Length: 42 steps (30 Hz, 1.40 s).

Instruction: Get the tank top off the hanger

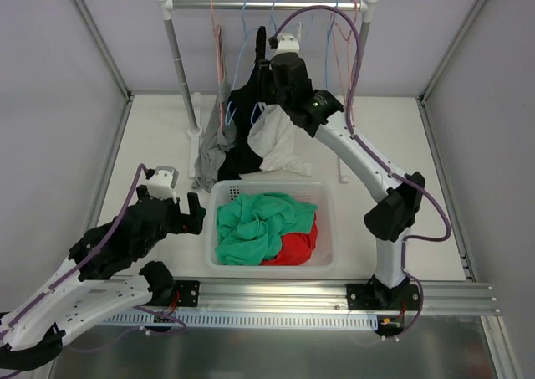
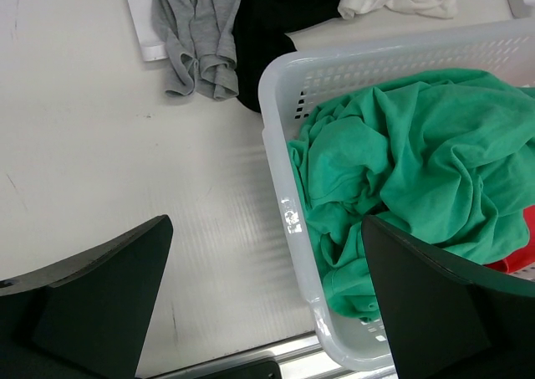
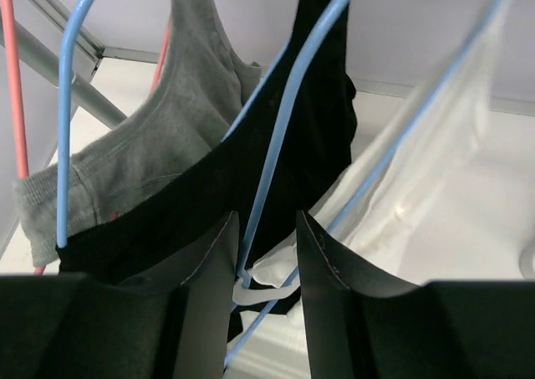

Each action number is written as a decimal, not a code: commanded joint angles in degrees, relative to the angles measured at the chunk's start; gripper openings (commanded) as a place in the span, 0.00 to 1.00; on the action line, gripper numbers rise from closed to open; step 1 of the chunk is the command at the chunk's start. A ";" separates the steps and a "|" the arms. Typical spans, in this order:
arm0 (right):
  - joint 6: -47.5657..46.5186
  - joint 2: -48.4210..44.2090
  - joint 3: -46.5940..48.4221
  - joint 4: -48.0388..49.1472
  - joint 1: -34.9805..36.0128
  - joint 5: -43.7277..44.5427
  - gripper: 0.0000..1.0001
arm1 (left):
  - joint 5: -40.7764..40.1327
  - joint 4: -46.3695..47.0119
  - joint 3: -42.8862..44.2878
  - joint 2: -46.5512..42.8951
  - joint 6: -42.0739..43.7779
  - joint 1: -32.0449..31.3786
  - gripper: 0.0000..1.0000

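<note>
On the rack [image 1: 267, 4] a black tank top [image 1: 247, 120] hangs on a blue hanger, between a grey tank top [image 1: 213, 153] and a white tank top [image 1: 276, 140]. My right gripper [image 1: 264, 68] is up at these hangers. In the right wrist view its jaws [image 3: 266, 220] stand a little apart at the end of the white top's blue hanger [image 3: 292, 120], in front of the black top [image 3: 201, 203]. The grey top [image 3: 150, 145] is on its left and the white top [image 3: 418, 195] on its right. My left gripper [image 1: 180, 203] is open and empty beside the basket.
A white basket [image 1: 272, 183] holds green cloth [image 1: 259, 220] and red cloth [image 1: 297, 241] at the near middle. Its corner [image 2: 280, 145] lies to the right of my left fingers [image 2: 100, 287]. More pink and blue hangers [image 1: 338, 28] hang on the rack's right side.
</note>
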 commanded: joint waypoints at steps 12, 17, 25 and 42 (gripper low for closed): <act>-5.93 -10.56 -6.39 1.72 -1.69 4.93 0.10 | 1.35 1.10 -0.59 -0.72 0.78 0.34 0.99; -5.85 -9.68 -7.44 1.19 -4.33 0.36 0.08 | 1.53 1.19 -0.59 -0.98 0.78 0.34 0.99; -7.86 -8.79 -7.71 1.01 -5.57 -0.53 0.08 | 1.70 1.28 -0.59 -0.89 0.96 0.34 0.99; -11.30 -20.74 -16.85 13.83 -7.84 -12.12 0.00 | 2.14 1.36 -0.68 -0.98 1.22 0.34 0.99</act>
